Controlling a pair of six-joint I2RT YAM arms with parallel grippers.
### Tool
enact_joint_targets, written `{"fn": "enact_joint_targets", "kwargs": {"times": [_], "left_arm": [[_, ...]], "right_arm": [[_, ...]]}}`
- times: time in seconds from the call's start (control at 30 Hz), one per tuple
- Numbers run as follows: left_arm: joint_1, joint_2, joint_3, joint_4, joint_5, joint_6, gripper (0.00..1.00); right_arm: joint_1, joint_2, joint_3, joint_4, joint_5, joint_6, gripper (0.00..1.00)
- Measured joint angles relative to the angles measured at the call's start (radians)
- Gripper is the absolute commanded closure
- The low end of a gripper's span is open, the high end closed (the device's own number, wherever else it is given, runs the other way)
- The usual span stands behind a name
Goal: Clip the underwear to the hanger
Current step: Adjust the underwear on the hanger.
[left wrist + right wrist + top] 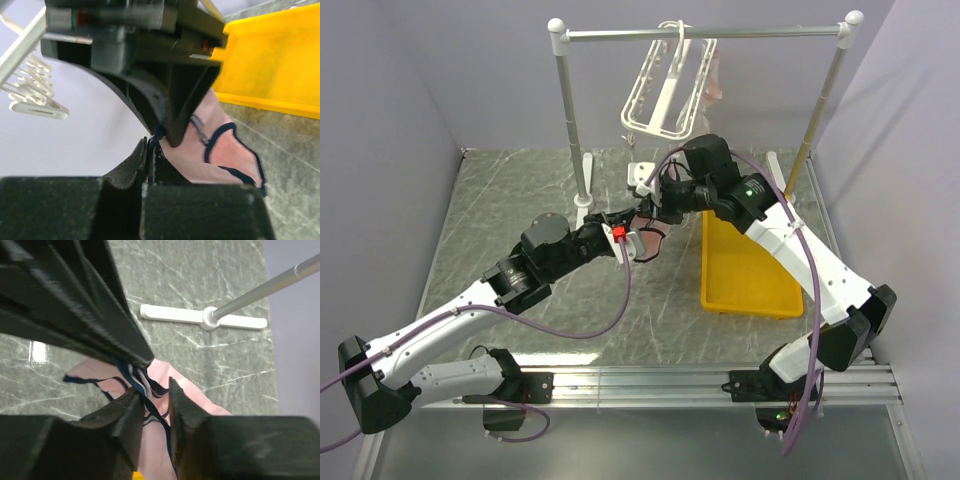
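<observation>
Jaws of the left gripper [148, 150] are pinched on the navy-trimmed pink underwear [230, 155] at mid-frame, the right gripper [155, 390] sits close around its edge though I cannot tell if it grips, and the hanger [670, 100] at upper centre hangs well apart, so clipping this piece looks not yet begun

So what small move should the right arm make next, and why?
Probably close the right gripper: its jaws stand apart around the navy edge of the underwear, which the left gripper holds pinched, so a second grip seems due.
</observation>
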Motion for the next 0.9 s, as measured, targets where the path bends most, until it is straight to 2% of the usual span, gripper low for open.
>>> {"fn": "enact_joint_targets", "kwargs": {"times": [0.03,0.1,0.13,0.23,0.27,0.33,0.43,0.57,0.7,0.73,0.8,0.83,0.9], "left_arm": [[0.000,0.000,0.000,-0.002,0.003,-0.007,1.00],[0.000,0.000,0.000,-0.013,0.011,-0.021,1.00],[0.000,0.000,0.000,-0.016,0.015,-0.026,1.00],[0.000,0.000,0.002,-0.020,0.018,-0.041,0.86],[0.001,0.000,0.002,-0.020,0.020,-0.051,0.75],[0.018,0.001,0.011,-0.030,0.048,-0.091,0.69],[0.079,0.001,0.053,-0.057,0.118,-0.185,0.65],[0.251,0.004,0.149,-0.075,0.266,-0.345,0.51],[0.450,0.034,0.245,-0.068,0.451,-0.476,0.45],[0.510,0.056,0.274,-0.062,0.515,-0.507,0.42],[0.597,0.125,0.334,-0.057,0.641,-0.552,0.29],[0.636,0.169,0.376,-0.056,0.706,-0.573,0.26],[0.677,0.269,0.452,-0.055,0.806,-0.606,0.25]], "right_arm": [[-0.002,0.005,0.000,0.000,0.000,0.000,0.79],[-0.005,0.014,0.000,0.000,-0.002,0.004,0.88],[-0.006,0.015,0.000,0.000,-0.005,0.005,1.00],[-0.017,0.015,0.000,0.000,-0.024,0.014,1.00],[-0.023,0.015,0.000,0.000,-0.034,0.018,1.00],[-0.038,0.014,0.000,0.002,-0.038,0.021,1.00],[-0.064,0.011,0.000,0.014,-0.039,0.029,1.00],[-0.086,-0.002,0.000,0.025,-0.044,0.035,1.00],[-0.101,-0.026,-0.006,0.031,-0.052,0.039,1.00],[-0.104,-0.035,-0.010,0.033,-0.054,0.040,1.00],[-0.109,-0.048,-0.016,0.034,-0.054,0.042,1.00],[-0.110,-0.053,-0.018,0.036,-0.054,0.045,1.00],[-0.113,-0.063,-0.026,0.055,-0.051,0.062,1.00]]}}
